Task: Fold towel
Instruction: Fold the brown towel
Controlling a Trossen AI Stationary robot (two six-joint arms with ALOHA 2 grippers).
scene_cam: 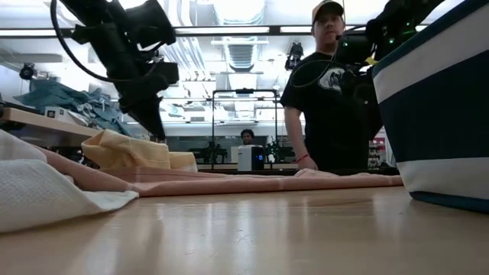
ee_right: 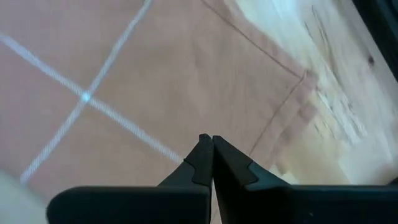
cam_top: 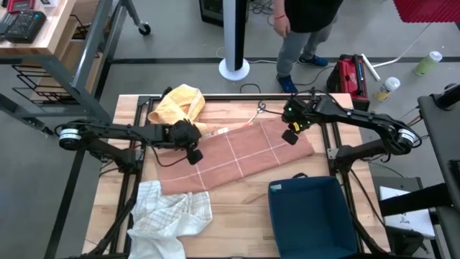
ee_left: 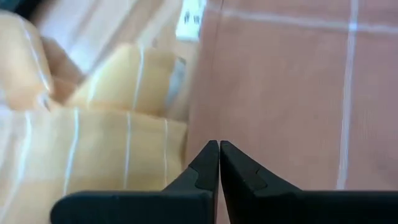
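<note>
A salmon-pink towel [cam_top: 237, 155] with thin white grid lines lies flat in the middle of the table, also seen in the low view [scene_cam: 252, 183]. My left gripper [cam_top: 194, 153] hovers over its left end, shut and empty, beside the pale yellow cloth [ee_left: 93, 124]; the pink towel [ee_left: 280, 93] fills the space past the fingertips [ee_left: 219, 146]. My right gripper [cam_top: 290, 135] is shut and empty over the towel's far right part, near a hemmed corner [ee_right: 298, 87] that rests on the wood.
A yellow towel [cam_top: 181, 104] is bunched at the far left, and a white waffle cloth [cam_top: 169, 216] lies at the near left. A dark blue basket [cam_top: 316, 216] stands near right. A person [cam_top: 305, 29] stands beyond the far edge.
</note>
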